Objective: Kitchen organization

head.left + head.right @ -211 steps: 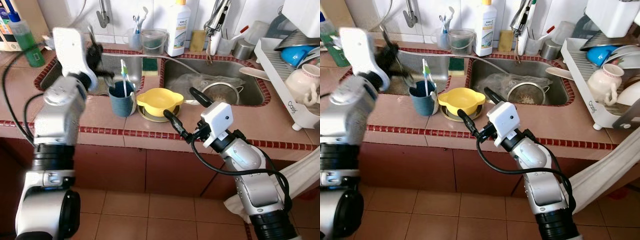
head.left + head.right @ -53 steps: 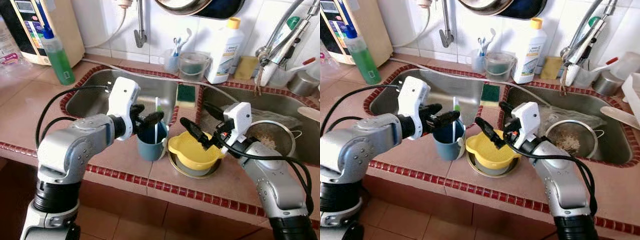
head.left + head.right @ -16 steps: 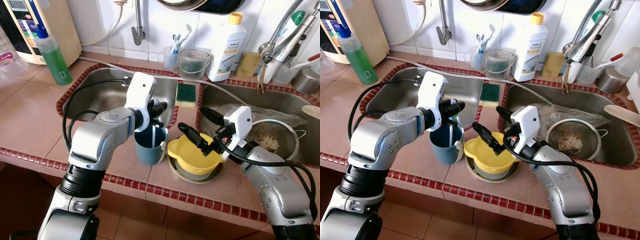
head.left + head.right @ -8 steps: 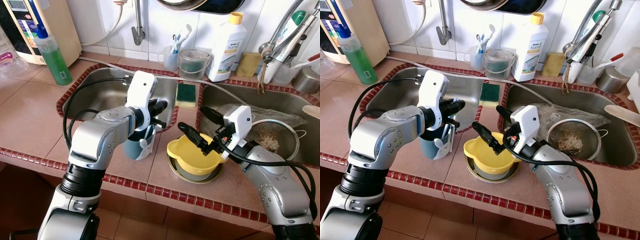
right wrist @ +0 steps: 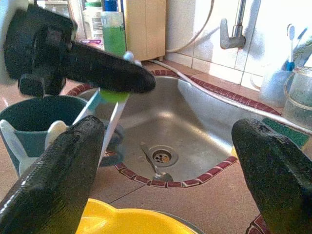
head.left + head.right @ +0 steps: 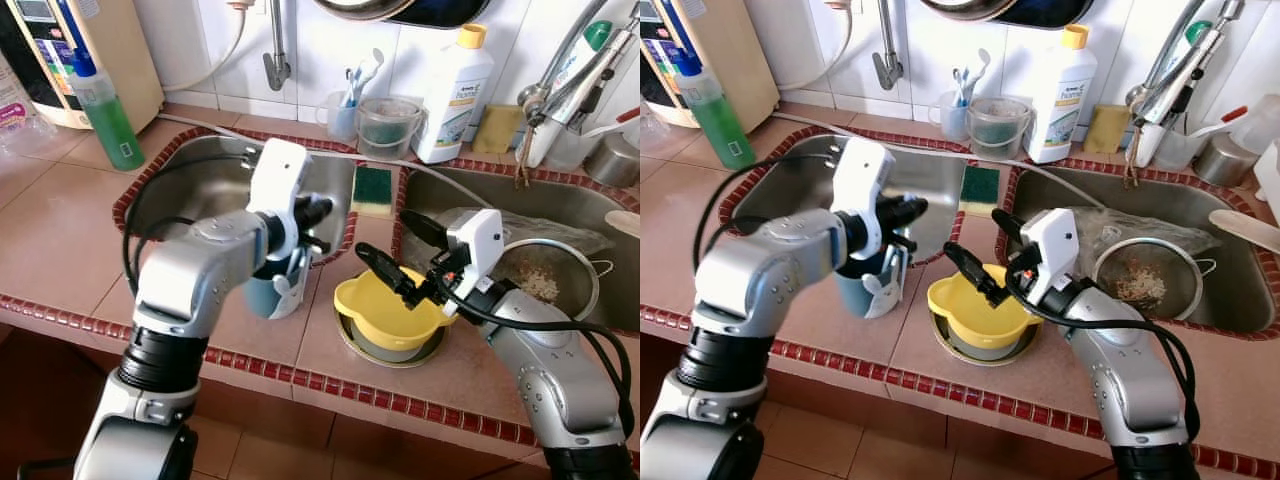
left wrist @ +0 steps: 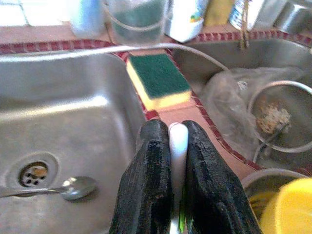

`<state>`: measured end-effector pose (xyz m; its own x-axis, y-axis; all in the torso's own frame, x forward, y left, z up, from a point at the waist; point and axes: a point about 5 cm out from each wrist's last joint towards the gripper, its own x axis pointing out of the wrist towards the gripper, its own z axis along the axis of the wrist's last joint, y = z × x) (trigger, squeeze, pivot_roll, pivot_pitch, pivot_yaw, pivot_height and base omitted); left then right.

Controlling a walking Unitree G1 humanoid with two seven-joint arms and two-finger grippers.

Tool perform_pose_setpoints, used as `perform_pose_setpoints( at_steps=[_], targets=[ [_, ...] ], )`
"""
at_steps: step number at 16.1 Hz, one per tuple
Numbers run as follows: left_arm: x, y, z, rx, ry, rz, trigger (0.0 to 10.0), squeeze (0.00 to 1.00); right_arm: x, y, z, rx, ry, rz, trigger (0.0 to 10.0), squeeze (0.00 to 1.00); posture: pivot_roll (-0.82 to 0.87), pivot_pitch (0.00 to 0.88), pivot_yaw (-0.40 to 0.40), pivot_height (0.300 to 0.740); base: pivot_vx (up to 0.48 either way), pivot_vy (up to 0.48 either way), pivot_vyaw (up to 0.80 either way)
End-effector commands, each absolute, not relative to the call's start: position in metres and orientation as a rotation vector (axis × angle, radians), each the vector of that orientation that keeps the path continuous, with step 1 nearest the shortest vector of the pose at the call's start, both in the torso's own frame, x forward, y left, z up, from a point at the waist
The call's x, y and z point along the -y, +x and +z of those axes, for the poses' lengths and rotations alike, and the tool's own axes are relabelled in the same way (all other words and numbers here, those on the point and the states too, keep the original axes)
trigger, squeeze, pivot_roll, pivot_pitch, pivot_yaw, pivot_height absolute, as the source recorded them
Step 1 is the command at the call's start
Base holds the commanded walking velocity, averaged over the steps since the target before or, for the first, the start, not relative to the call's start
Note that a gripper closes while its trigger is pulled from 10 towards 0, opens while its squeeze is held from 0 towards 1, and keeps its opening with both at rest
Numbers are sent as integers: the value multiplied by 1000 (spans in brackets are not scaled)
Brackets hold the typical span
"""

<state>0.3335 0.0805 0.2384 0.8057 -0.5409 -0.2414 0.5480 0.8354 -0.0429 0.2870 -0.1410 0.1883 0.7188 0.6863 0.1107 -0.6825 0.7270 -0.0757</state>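
A blue cup [image 6: 270, 294] with a white handle stands on the tiled counter between the left sink and a yellow bowl [image 6: 392, 310]. My left gripper [image 6: 318, 214] hovers just above the cup, shut on the white toothbrush [image 7: 178, 144] that stands in it. The yellow bowl rests tilted in a metal dish [image 6: 384, 351]. My right gripper [image 6: 382, 243] is open just above the bowl's far rim, with nothing between its fingers. In the right wrist view the toothbrush [image 5: 115, 108] leans out of the cup [image 5: 35, 117] under the left gripper's finger.
A green-and-yellow sponge [image 6: 372, 188] lies on the divider between the sinks. A spoon [image 7: 72, 187] lies in the left sink [image 6: 200, 190]. A strainer [image 6: 556, 281] sits in the right sink. A green soap bottle [image 6: 104, 118] and a white detergent bottle [image 6: 452, 72] stand at the back.
Over the last second the blue cup slid left, away from the yellow bowl, and its white handle now faces the front. My left gripper stays shut on the toothbrush. The right gripper barely moved.
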Motion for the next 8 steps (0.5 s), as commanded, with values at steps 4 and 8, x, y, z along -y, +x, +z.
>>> perform_pose_setpoints(
  at_steps=[4, 8],
  targets=[
    [-87, 331, 260, -188, 63, -573, 3608, 0, 141, 289, 189, 131, -42, 771, 10000, 0, -70, 81, 31, 740, 0, 0, 0],
    [-92, 327, 267, -188, 100, -579, 10000, 0, 140, 290, 189, 127, -43, 779, 10000, 0, -60, 86, 21, 740, 0, 0, 0]
  ],
)
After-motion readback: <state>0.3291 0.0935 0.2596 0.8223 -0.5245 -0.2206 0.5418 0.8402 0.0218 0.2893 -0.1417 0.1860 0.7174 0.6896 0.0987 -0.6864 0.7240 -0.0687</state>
